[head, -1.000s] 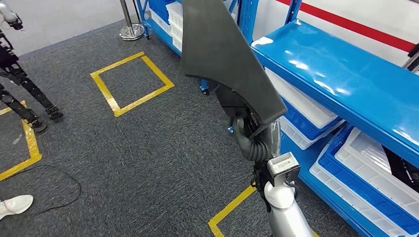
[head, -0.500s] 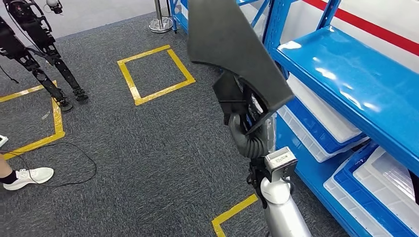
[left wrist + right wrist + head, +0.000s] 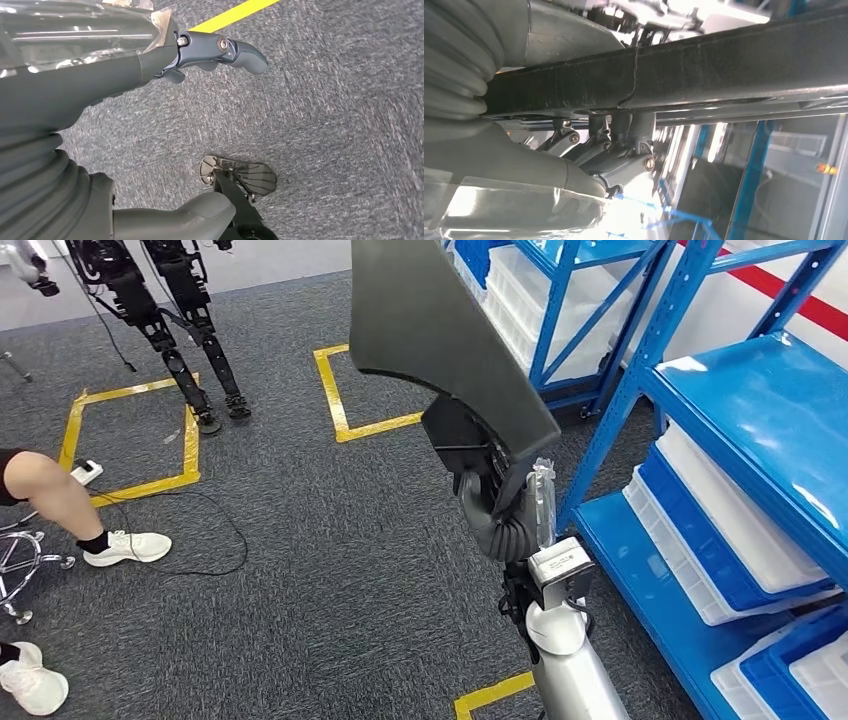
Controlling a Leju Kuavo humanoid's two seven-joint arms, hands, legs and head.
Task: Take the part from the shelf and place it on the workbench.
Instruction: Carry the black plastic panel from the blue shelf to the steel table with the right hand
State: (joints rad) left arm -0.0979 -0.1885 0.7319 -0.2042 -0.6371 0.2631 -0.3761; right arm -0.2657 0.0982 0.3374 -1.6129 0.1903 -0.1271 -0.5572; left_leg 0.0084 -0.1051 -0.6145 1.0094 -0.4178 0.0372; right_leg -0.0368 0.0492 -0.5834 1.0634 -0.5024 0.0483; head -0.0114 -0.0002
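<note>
The part [image 3: 440, 340] is a large dark grey panel with a curved edge, held up high in the middle of the head view. My right hand [image 3: 487, 495] grips it from below, at its lower edge. In the right wrist view the part's edge [image 3: 704, 70] runs across as a dark band, and the dark fingers [image 3: 624, 150] curl up against it. My left hand [image 3: 90, 85] hangs over the grey carpet holding nothing, its fingers [image 3: 235, 50] and thumb [image 3: 200, 212] apart.
Blue shelf racks [image 3: 760, 410] with white and blue bins [image 3: 720, 530] stand close on the right. Yellow tape squares [image 3: 340, 390] mark the carpet. A person's legs in white shoes [image 3: 125, 545], a stool base [image 3: 20, 560], a cable and another robot's black legs [image 3: 190, 330] are at the left.
The whole picture has shifted: the camera has turned left, so the shelves slid right and the person's legs came in. The part stays in my right hand.
</note>
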